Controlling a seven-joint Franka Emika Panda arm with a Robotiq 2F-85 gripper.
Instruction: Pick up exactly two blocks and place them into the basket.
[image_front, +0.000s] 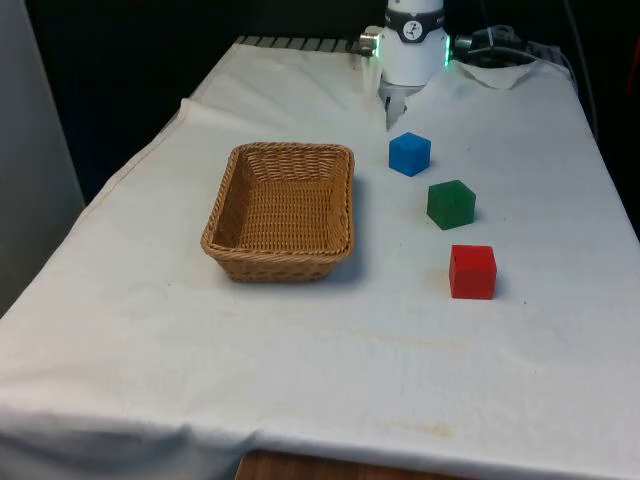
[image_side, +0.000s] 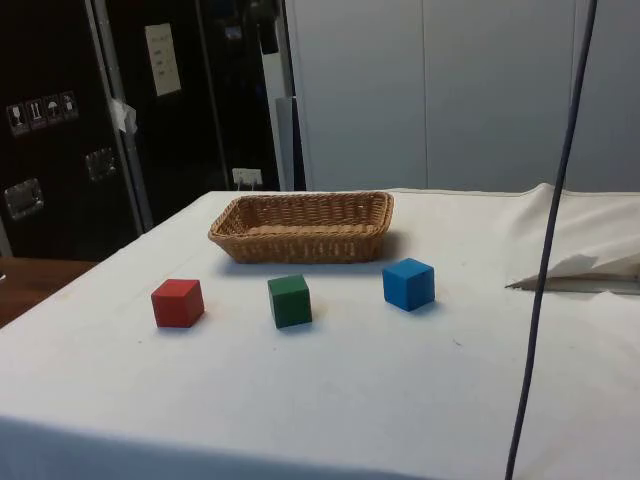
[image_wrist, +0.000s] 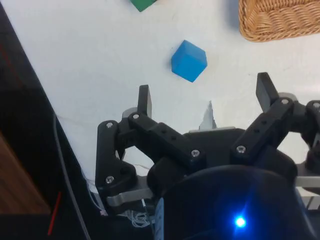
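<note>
A woven wicker basket (image_front: 283, 212) (image_side: 305, 227) (image_wrist: 276, 21) sits empty on the white cloth. Three blocks lie in a row beside it, on the front view's right: a blue block (image_front: 409, 154) (image_side: 408, 283) (image_wrist: 188, 60) farthest back, a green block (image_front: 451, 204) (image_side: 289, 300) (image_wrist: 142, 4) in the middle, and a red block (image_front: 472, 271) (image_side: 177, 302) nearest the front. In the wrist view my gripper (image_wrist: 205, 93) hangs high above the cloth, open, with nothing between its fingers. The blue block lies a short way ahead of the fingertips.
The robot's base (image_front: 412, 45) stands at the table's far end. A dark cable (image_side: 548, 260) hangs across the side view. The cloth is rumpled (image_side: 590, 265) near the base. Bare cloth stretches toward the front edge.
</note>
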